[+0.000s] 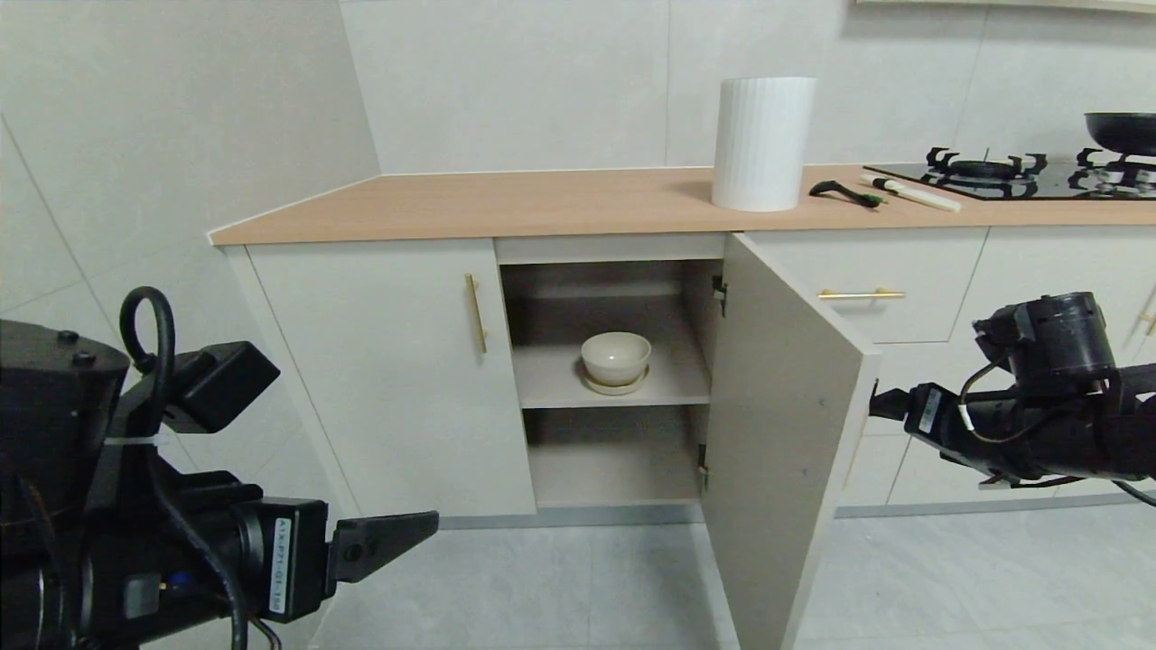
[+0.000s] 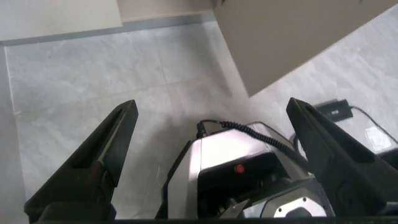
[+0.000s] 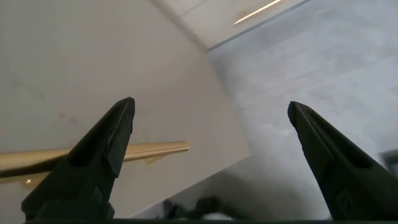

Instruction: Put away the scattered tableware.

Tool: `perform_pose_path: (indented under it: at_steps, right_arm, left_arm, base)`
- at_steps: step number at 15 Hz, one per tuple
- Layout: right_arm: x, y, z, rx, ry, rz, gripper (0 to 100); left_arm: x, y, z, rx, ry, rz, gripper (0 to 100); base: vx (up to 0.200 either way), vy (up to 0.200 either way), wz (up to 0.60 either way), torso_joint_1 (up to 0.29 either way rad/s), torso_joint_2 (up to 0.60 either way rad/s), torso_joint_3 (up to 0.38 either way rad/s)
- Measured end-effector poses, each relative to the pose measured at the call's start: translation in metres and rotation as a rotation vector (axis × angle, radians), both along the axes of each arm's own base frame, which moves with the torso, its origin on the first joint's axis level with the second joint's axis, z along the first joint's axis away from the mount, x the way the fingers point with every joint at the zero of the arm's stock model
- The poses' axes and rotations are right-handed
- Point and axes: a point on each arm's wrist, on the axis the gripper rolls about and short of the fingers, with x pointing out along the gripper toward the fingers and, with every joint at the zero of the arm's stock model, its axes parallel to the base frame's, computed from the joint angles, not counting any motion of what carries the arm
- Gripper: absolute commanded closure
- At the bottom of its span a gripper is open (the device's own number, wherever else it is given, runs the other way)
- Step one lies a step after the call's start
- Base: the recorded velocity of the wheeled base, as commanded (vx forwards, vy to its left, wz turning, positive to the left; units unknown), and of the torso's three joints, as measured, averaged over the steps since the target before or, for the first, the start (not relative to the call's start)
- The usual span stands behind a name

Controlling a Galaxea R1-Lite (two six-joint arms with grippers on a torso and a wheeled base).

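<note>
A beige bowl (image 1: 616,357) sits upright on a small plate (image 1: 614,388) on the middle shelf (image 1: 551,379) of the open cabinet. The cabinet door (image 1: 786,406) stands swung out toward me. My left gripper (image 1: 397,533) (image 2: 211,109) hangs low over the floor, left of the opening, open and holding nothing. My right gripper (image 1: 880,402) (image 3: 211,106) is at the outer face of the open door, open, with the door's gold handle (image 3: 93,155) just beside one finger and not clasped.
On the counter stand a tall white ribbed cylinder (image 1: 763,143), a black peeler (image 1: 844,191) and a pale-handled tool (image 1: 912,193). A gas hob (image 1: 1020,176) with a dark pan (image 1: 1124,131) is at the far right. The left cabinet door (image 1: 388,379) is closed.
</note>
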Motion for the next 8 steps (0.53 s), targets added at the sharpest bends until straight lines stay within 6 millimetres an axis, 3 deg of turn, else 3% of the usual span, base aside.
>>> perform_pose_path:
  at_steps: [4, 8]
  right_arm:
    - [0.008, 0.045, -0.002, 0.039, 0.004, 0.187, 0]
    - [0.028, 0.087, -0.006, 0.001, -0.020, 0.327, 0]
  left_arm:
    - [0.001, 0.000, 0.002, -0.008, -0.012, 0.000, 0]
    - [0.002, -0.001, 0.002, -0.009, -0.028, 0.012, 0]
  base:
    - [0.000, 0.000, 0.00, 0.000, 0.00, 0.000]
    - [0.000, 0.000, 0.00, 0.000, 0.00, 0.000]
